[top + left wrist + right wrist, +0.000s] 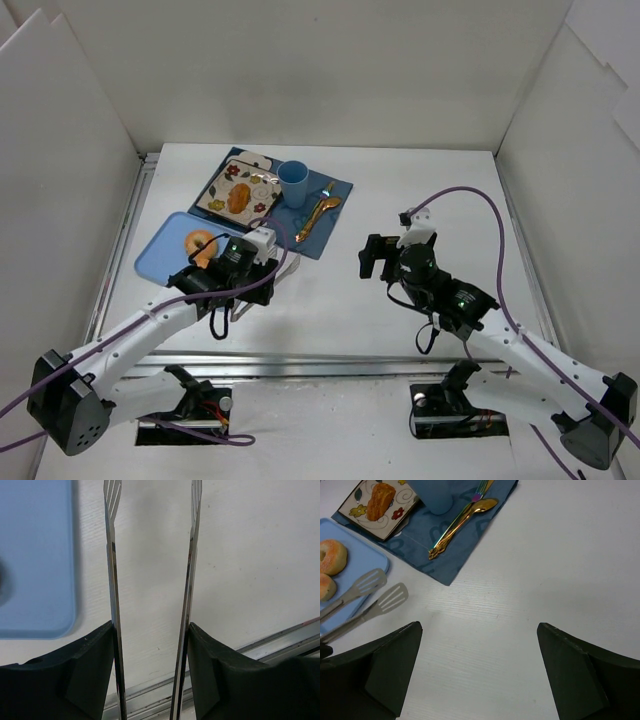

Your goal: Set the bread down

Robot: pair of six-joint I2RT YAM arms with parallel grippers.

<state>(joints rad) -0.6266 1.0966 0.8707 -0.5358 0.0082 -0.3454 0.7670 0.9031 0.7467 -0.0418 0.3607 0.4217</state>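
White table [350,300] inside plain white walls. The bread [237,200], a golden oblong roll with a flaky crust, lies on a square flowered plate [218,190] on a blue cloth [320,238], apart from the tools.

The left gripper [150,630] is closed partway on thin, smooth metal tongs [114,580], whose slotted blades stand apart with nothing between them. The right gripper [479,626] gapes wide, holding nothing.

Likely risks:
- The slick tongs could twist in the grip.
- A swing beside the light blue tray [155,258] could nudge it or its donut [200,243].
- A swing further on could tip the blue cup [293,183] standing just beside the plate.
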